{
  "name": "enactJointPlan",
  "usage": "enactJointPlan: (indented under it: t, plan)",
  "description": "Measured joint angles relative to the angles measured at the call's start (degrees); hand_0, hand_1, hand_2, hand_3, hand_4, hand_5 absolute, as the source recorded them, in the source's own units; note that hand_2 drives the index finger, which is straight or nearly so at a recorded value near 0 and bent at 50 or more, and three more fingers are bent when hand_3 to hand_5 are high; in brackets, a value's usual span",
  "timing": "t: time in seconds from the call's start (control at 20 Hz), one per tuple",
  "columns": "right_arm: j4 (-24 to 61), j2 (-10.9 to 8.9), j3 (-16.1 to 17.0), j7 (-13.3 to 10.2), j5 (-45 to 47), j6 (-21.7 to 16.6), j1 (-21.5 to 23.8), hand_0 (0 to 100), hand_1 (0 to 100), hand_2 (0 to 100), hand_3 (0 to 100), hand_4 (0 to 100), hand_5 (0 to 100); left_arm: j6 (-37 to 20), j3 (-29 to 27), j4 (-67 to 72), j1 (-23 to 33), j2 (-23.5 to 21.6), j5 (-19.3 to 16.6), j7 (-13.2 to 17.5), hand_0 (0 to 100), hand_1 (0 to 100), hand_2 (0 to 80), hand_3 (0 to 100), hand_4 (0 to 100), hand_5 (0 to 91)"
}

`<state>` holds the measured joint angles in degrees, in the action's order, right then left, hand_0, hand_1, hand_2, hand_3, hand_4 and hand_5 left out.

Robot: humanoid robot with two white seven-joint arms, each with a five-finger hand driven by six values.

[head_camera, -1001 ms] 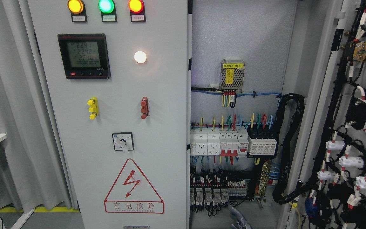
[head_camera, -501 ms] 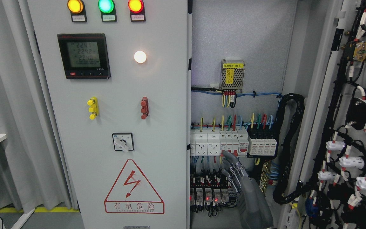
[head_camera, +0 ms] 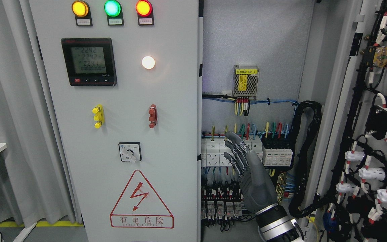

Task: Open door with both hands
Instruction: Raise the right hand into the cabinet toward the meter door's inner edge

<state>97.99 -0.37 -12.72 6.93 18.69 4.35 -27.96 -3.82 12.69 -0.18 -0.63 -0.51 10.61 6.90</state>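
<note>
Head view: risen since half a second ago, right robot hand [head_camera: 244,161] now up before the breaker row [head_camera: 232,153] inside the cabinet, fingers [head_camera: 233,143] spread wide, holding nothing. Right door [head_camera: 375,134] already swung open, wiring exposed; left door [head_camera: 119,117] shut, just left of the hand. Left robot hand out of sight. Probably heading for the left door's edge next; not yet touching it.

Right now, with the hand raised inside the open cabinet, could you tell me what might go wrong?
1. The right hand, fingers spread, hovers before the breakers; it might trip a switch or snag the coloured wires.
2. The indicator lamps and meter are lit, so the cabinet looks live.
</note>
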Motion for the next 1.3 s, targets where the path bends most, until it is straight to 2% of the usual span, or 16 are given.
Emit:
enactJointPlan:
  t: [0.35,1.15,1.3]
  plan:
    - [-6.53,0.18,-1.91,0.07,3.32,0.83,-5.61,22,0,0,0,0,0,0.35,-0.48,0.06,-1.22,-0.03,-0.10,0.08,30,0,2.8,3,4,0.0]
    - [-16.91,0.32,-5.17,0.02,8.93,1.29,-14.18,22,0,0,0,0,0,0.15,-0.88,0.15,-2.36,0.20,-0.28,-0.19,30,0,2.8,3,4,0.0]
    - [-18.24,0.33,-5.51,1.60,9.70,2.44,-15.02,22,0,0,0,0,0,0.15,-0.91,0.16,-2.40,0.29,-0.30,-0.08,30,0,2.8,3,4,0.0]
